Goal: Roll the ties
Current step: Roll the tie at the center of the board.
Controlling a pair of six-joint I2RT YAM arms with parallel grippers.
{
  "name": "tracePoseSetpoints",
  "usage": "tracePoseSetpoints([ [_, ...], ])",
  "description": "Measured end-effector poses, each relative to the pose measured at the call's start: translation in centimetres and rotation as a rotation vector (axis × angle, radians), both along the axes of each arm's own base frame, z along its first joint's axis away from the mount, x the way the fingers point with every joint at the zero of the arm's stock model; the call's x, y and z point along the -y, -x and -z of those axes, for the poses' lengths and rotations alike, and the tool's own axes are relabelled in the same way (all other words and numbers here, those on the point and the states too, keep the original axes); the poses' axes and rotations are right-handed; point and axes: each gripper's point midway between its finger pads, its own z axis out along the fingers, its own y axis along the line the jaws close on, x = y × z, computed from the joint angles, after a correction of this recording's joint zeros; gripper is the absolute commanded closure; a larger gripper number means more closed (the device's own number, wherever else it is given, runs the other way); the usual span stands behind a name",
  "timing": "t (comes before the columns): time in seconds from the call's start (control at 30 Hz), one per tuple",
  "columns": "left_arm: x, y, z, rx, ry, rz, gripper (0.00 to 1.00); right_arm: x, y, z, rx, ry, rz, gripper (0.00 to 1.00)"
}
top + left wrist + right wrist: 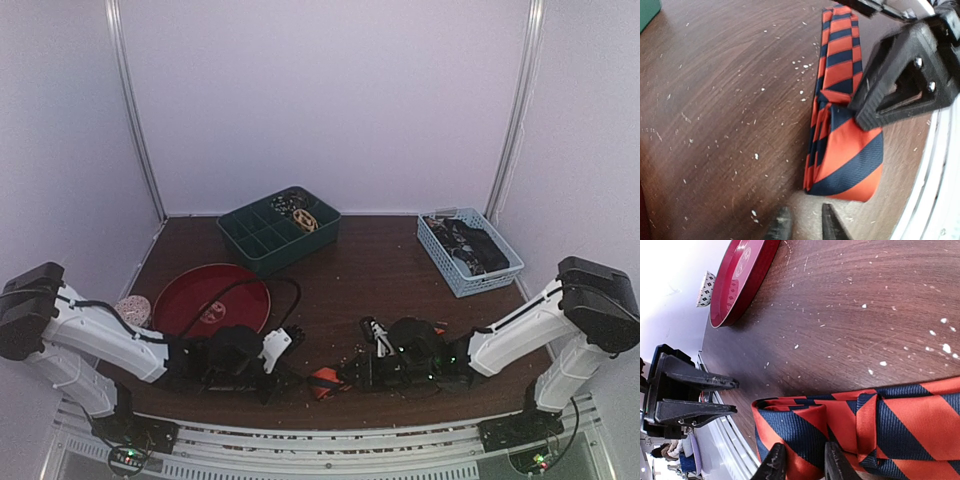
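Observation:
An orange-red and navy striped tie [845, 150] lies near the table's front edge, its end folded over into a loose first roll [805, 430]. From above it is a small orange patch [325, 381] between both grippers. My right gripper [802, 462] is closed on the folded end, with striped fabric filling the gap between its fingers. In the left wrist view it shows as a black wedge [905, 75] resting on the tie. My left gripper [805, 225] stands just short of the fold, its fingers a little apart and holding nothing.
A red plate [210, 298] lies at the left, a speckled cup [132, 310] beside it. A green divided bin [262, 238] with rolled ties stands at the back. A blue basket [440, 262] with dark ties is at the right. A black cable [290, 290] loops near the plate.

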Motion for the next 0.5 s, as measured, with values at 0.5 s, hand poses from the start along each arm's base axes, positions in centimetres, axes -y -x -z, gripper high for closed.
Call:
tracePoseSetpoints([
  [0.5,-0.9,2.2,3.0,-0.11,-0.001,-0.009,1.0,-0.2,-0.5,0.5,0.01,0.029,0.038,0.75],
])
